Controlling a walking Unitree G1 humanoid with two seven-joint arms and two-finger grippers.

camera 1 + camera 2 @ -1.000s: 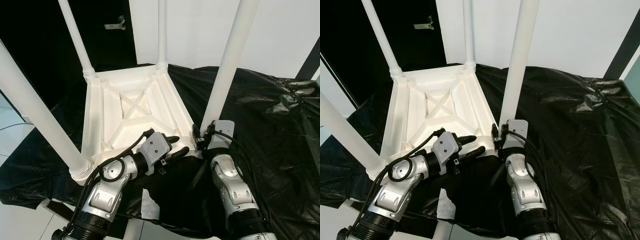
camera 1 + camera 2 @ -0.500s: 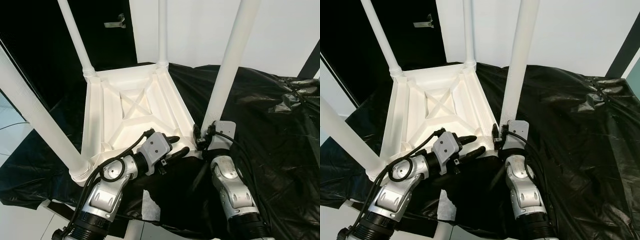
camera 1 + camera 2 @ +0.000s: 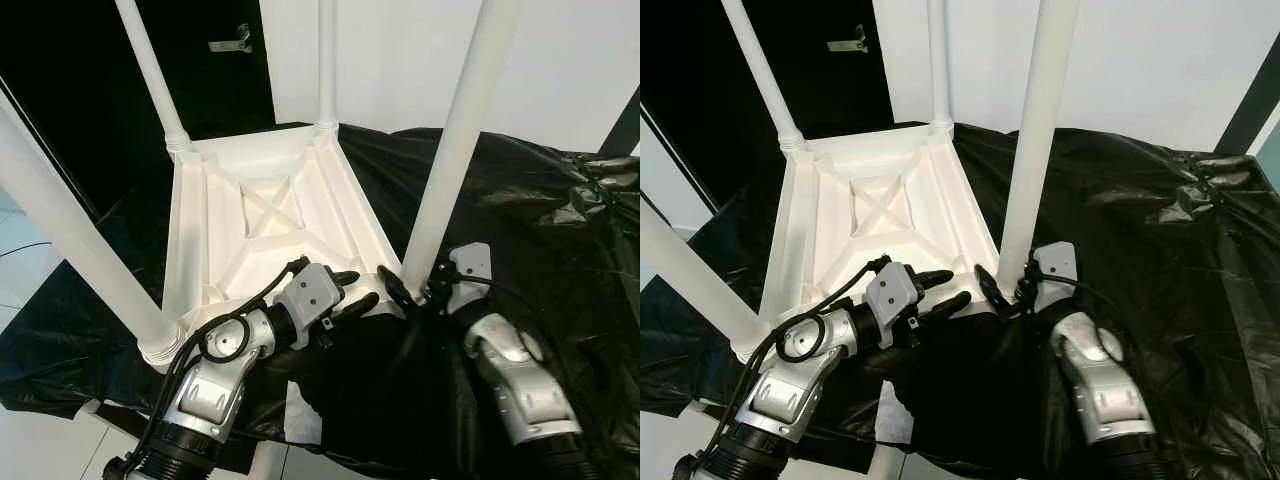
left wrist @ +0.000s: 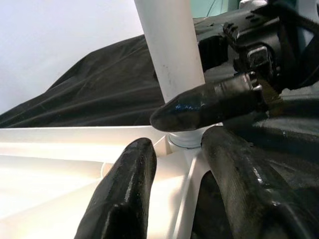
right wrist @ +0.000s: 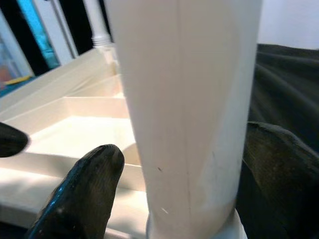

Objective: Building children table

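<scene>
- Nearest: left gripper [image 3: 352, 290] resting at the near edge of the upturned white table [image 3: 262, 220], fingers apart, holding nothing
- Beside it: right gripper [image 5: 164, 184] straddling the base of the near leg [image 3: 455, 150], one finger either side; clamped or merely close, cannot tell
- Risk, as a judgement: leg could lean or work loose in its socket if pushed sideways
- Beyond: black sheet [image 3: 540, 200] under everything; no containers

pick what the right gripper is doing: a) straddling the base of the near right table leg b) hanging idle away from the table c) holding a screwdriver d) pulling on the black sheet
a: in the right wrist view the right gripper has one black finger on each side of the white table leg, low down near its base on the upturned table.
</scene>
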